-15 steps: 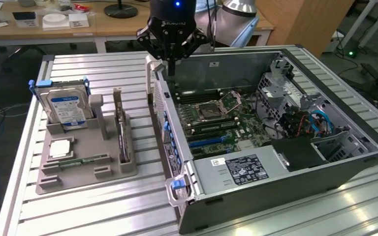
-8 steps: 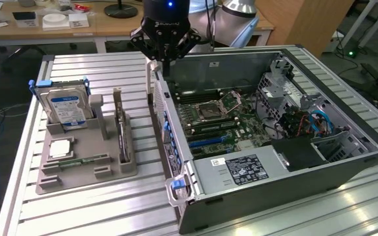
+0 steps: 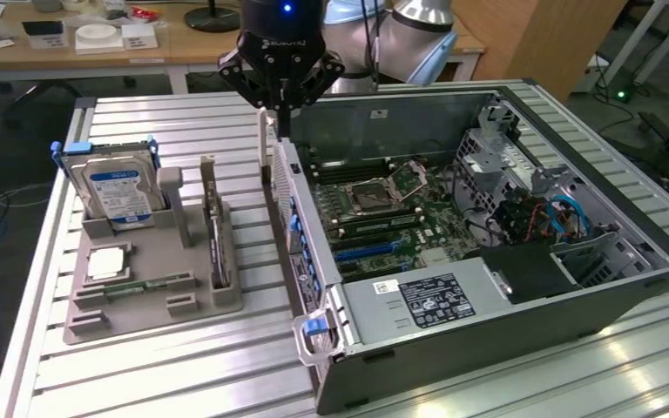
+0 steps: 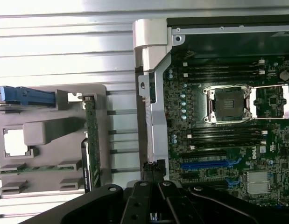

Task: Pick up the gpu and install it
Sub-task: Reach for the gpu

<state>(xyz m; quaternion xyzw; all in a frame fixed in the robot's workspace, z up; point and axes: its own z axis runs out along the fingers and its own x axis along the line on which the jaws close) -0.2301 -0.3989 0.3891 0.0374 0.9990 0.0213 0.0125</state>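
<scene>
GPU (image 3: pixel 213 231) stands in the tray (image 3: pixel 137 305); end effector (image 3: pixel 280 113), closed and empty, hangs above the case (image 3: pixel 613 287) edge.

The gpu (image 3: pixel 217 248), a thin dark card with a grey end bracket, stood on its long edge in a slot of the grey holder (image 3: pixel 137 305), apart from the computer case (image 3: pixel 613 292).
</scene>
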